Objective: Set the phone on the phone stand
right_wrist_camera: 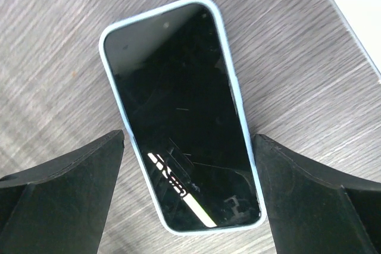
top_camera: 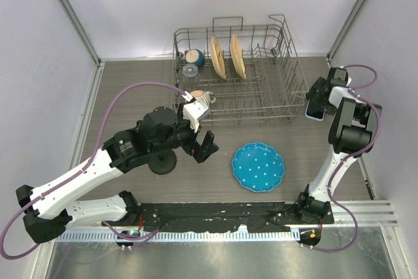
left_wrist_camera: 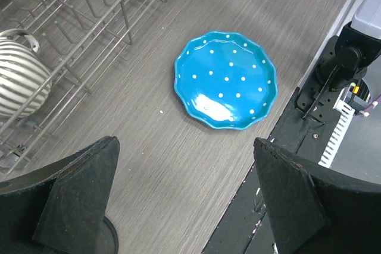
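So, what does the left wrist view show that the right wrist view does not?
Only the left wrist view: the blue dotted plate, and a wire rack holding a striped mug. Only the right wrist view: the phone, lying flat and face up, framed by the right claw. Both: the grey wood-grain table and an open claw; the left claw holds nothing.

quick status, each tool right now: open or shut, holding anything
left tool: open, holding nothing.
right tool: open, one finger on each side of the phone, which lies flat on the table and is not gripped.
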Action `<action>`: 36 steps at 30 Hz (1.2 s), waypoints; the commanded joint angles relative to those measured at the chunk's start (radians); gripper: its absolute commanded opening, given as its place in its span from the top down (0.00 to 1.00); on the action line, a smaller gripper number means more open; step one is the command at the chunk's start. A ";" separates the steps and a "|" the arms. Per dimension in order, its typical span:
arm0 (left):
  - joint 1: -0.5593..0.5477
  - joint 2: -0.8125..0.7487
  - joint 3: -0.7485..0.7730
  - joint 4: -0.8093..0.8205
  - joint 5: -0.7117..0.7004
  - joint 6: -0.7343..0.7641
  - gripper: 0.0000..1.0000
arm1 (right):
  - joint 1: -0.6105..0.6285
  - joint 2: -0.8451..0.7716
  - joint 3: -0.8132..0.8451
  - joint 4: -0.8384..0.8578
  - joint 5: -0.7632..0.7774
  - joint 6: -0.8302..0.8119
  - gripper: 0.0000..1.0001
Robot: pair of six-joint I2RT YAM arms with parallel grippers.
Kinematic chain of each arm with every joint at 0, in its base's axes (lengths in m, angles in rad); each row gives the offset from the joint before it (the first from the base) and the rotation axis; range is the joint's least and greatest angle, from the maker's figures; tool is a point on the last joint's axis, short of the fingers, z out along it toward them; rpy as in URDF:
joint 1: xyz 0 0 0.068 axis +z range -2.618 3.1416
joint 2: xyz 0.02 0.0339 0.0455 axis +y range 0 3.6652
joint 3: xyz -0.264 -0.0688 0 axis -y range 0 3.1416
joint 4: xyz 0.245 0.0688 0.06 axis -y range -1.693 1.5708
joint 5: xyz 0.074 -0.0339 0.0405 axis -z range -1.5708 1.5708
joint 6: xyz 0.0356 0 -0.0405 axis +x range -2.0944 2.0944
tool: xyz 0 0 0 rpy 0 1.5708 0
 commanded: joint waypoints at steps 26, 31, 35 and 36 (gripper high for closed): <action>-0.015 -0.004 0.013 0.008 0.012 0.014 0.00 | 0.095 0.397 0.555 -0.774 0.099 -0.136 0.18; -0.017 -0.002 0.013 0.009 0.013 0.014 0.00 | 0.090 0.357 0.473 -0.673 0.191 -0.157 0.74; -0.018 -0.001 0.013 0.008 0.004 0.014 0.00 | 0.086 0.326 0.420 -0.601 0.160 -0.156 0.79; -0.018 0.002 0.013 0.006 0.001 0.014 0.00 | 0.084 0.291 0.388 -0.552 0.118 -0.154 0.81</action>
